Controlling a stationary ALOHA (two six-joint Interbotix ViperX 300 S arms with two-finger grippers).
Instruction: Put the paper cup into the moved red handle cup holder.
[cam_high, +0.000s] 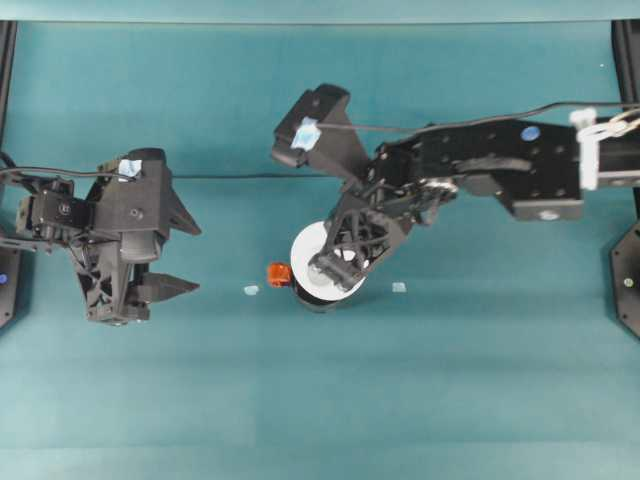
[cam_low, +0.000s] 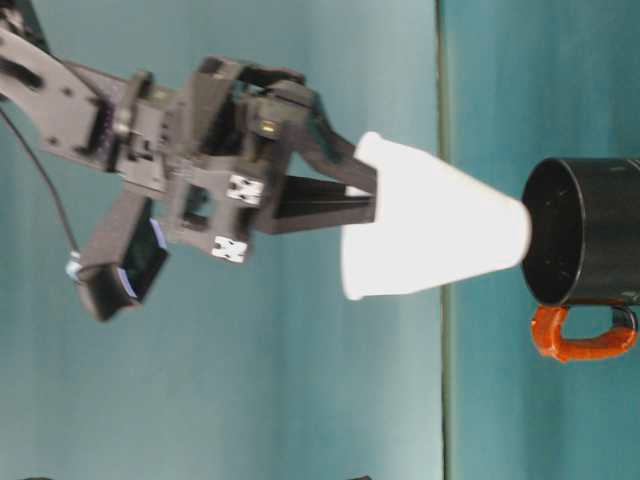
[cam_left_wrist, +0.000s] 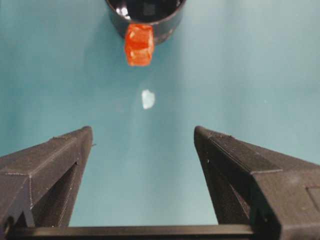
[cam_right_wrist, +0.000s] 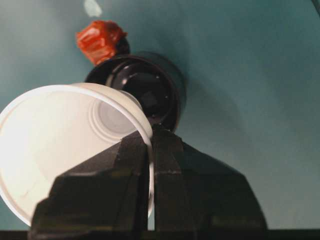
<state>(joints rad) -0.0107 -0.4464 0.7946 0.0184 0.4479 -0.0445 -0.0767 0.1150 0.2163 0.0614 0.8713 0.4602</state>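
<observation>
Right gripper (cam_right_wrist: 150, 150) fingers pinched on paper cup (cam_low: 430, 235) rim wall, one inside, one outside. Cup airborne, base at holder mouth, not yet inside, tilted. Cup holder (cam_high: 318, 297) stands mid worktop (cam_high: 450, 380), red handle (cam_high: 279, 274) at 9 o'clock. Left gripper (cam_high: 185, 260) wide open, empty, well apart. Grasp, lift, carry done; left: straighten, lower, release.

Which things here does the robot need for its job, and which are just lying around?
Needed for the job:
- paper cup, pinched by its rim in the right gripper
- red handle cup holder, standing on the table just below the cup

Just lying around:
- two small pale scraps on the table, one by the holder's handle, one on its other side
- left gripper, open and holding nothing
</observation>
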